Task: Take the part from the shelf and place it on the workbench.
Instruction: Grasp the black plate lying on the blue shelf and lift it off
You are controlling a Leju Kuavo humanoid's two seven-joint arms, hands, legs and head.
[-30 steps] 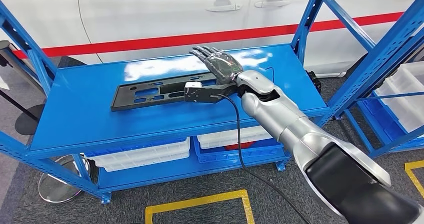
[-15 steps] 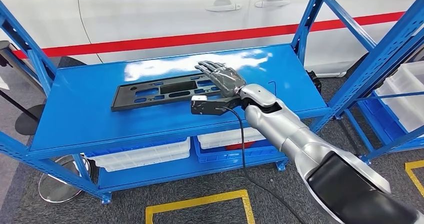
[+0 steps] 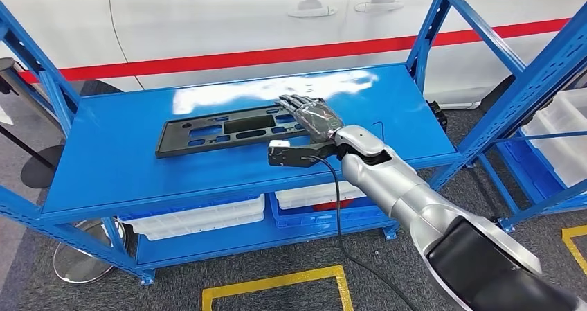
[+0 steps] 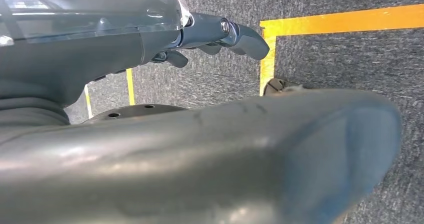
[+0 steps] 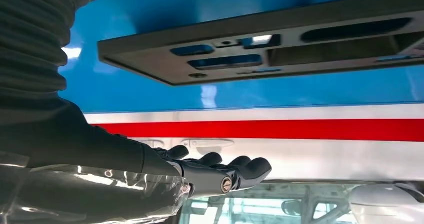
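**Reach under way, part not yet gripped**

I have my right hand (image 3: 315, 116) over the right end of the part (image 3: 228, 127), fingers (image 5: 235, 171) straight, flat and holding nothing. The part is a flat, matte black plastic plate with rectangular cut-outs, lying near the middle of the glossy blue metal shelf (image 3: 111, 158). Gripping, lifting and carrying to the workbench all remain. My left hand (image 4: 220, 34) hangs over grey carpet, fingers loosely apart.

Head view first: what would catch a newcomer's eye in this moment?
The long black part with cut-out slots lies flat on the bright blue shelf. The silver right arm reaches in from the lower right, its right hand with fingers stretched out over the part's right end, nothing held. Behind the shelf stands a white car with a red stripe.
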